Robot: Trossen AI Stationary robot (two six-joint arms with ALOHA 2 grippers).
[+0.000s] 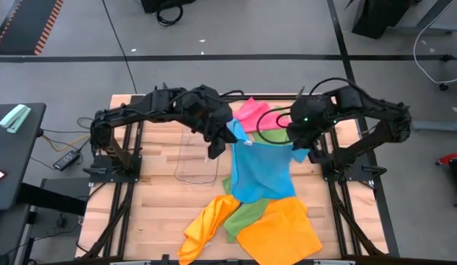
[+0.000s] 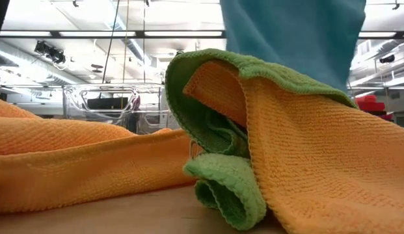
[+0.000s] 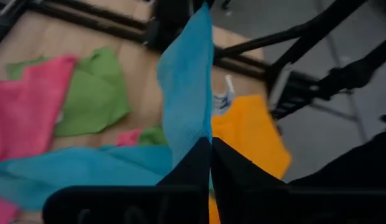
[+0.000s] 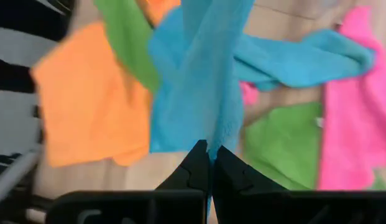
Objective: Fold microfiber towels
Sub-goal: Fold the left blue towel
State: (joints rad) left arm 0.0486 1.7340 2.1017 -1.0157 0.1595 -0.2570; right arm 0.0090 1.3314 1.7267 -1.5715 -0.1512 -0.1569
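Note:
A sky blue microfiber towel (image 1: pixel 261 173) hangs between my two grippers over the middle of the table. My left gripper (image 1: pixel 229 136) is shut on its left upper corner. My right gripper (image 1: pixel 296 147) is shut on its right upper corner. Behind it, a pink towel (image 1: pixel 252 112) and a green towel (image 1: pixel 276 125) lie flat near the far edge. Near the front edge lie two orange towels (image 1: pixel 280 228) (image 1: pixel 206 224) with a green towel (image 1: pixel 246 217) bunched between them. From table height the blue towel (image 2: pixel 293 39) hangs behind this heap. My left gripper pinches the blue towel's corner (image 3: pixel 199 134) between its two shut fingers, slanting down from the table's left. The cloth runs away from the fingertips in a narrow gathered strip. The towel's lower end (image 1: pixel 265 195) reaches the orange and green towels. My right gripper pinches the blue towel's other upper corner (image 4: pixel 214 134) between its two shut fingers, pointing steeply down. The cloth is gathered at the fingertips and widens below them. The upper edge (image 1: pixel 268 145) sags a little between the two grippers.
A small clear plastic tray (image 1: pixel 197 158) stands on the wood left of the blue towel, under my left arm. Bare wood (image 1: pixel 162 199) shows at the table's near left. The arms' dark frames (image 1: pixel 118 158) (image 1: pixel 353 165) stand at both sides.

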